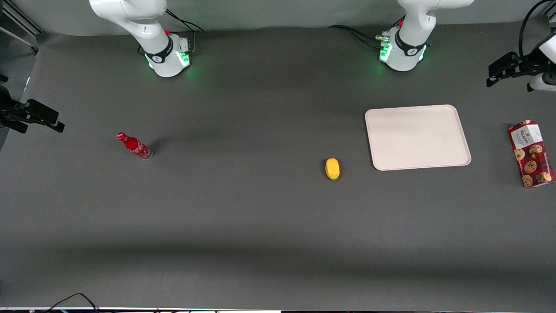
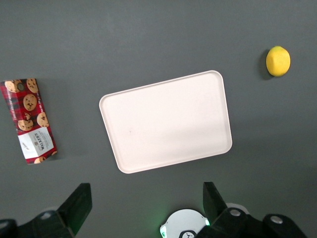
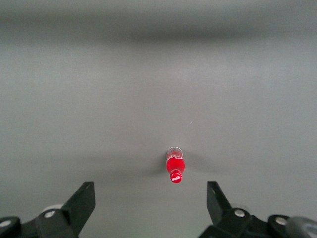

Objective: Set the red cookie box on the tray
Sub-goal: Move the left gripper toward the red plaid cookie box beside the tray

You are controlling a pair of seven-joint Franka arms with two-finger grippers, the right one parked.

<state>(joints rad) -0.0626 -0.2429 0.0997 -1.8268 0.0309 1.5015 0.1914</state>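
While tool (image 2: pixel 144 203) hovers spread, red cookie box (image 1: pixel 531 153) flat, label end toward arm bases

The red cookie box (image 1: pixel 531 153) has a white label reading "Walkers".

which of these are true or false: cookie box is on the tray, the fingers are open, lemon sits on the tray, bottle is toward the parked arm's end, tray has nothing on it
1. The red cookie box is on the tray. False: it lies flat on the table beside the tray, apart from it.
2. The gripper has its fingers open. True: it hangs high above the table with the fingers spread and nothing between them.
3. The lemon sits on the tray. False: it rests on the table beside the tray, slightly nearer the front camera.
4. The red bottle is toward the parked arm's end of the table. True.
5. The tray has nothing on it. True.
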